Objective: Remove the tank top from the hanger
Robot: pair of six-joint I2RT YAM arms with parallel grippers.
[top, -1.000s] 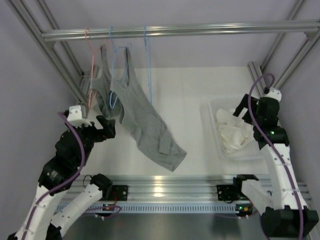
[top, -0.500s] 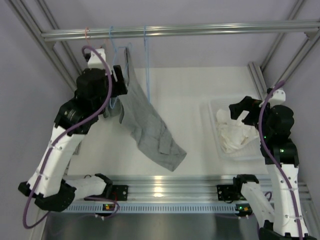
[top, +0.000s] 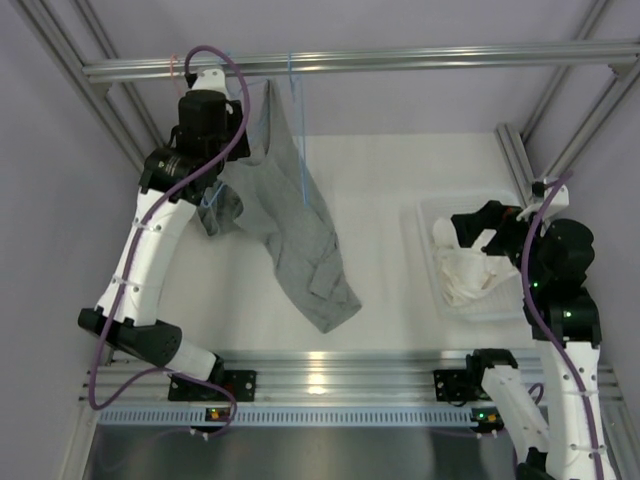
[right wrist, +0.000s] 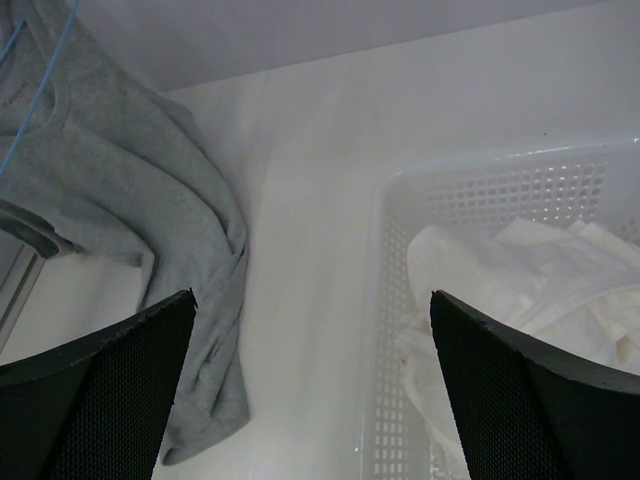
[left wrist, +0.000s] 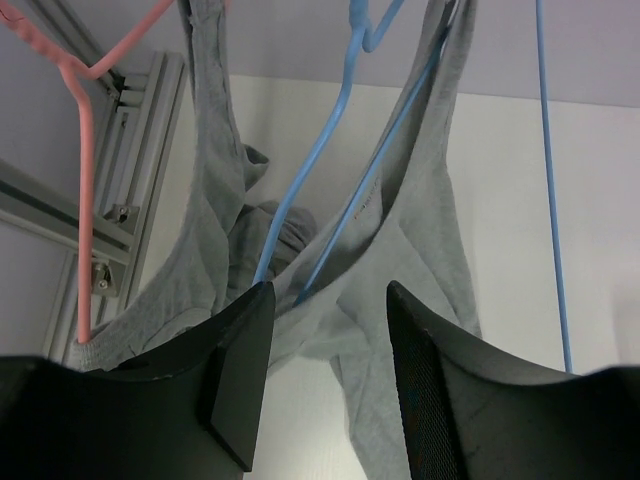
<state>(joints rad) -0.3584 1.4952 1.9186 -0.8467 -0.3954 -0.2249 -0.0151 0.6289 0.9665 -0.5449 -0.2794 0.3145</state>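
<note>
The grey tank top hangs on a blue hanger from the rail, its lower end trailing on the tabletop. The left jaws, up at its neckline, stand partly apart with the hanger wire just ahead of the gap. A pink hanger hangs beside it. The right jaws, wide apart, hover well to its right over a basket of white cloth

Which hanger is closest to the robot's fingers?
The thick blue plastic hanger in the middle: its lower end reaches the gap of the left gripper. The pink plastic hanger and the thin blue hanger hang off to either side.
</note>
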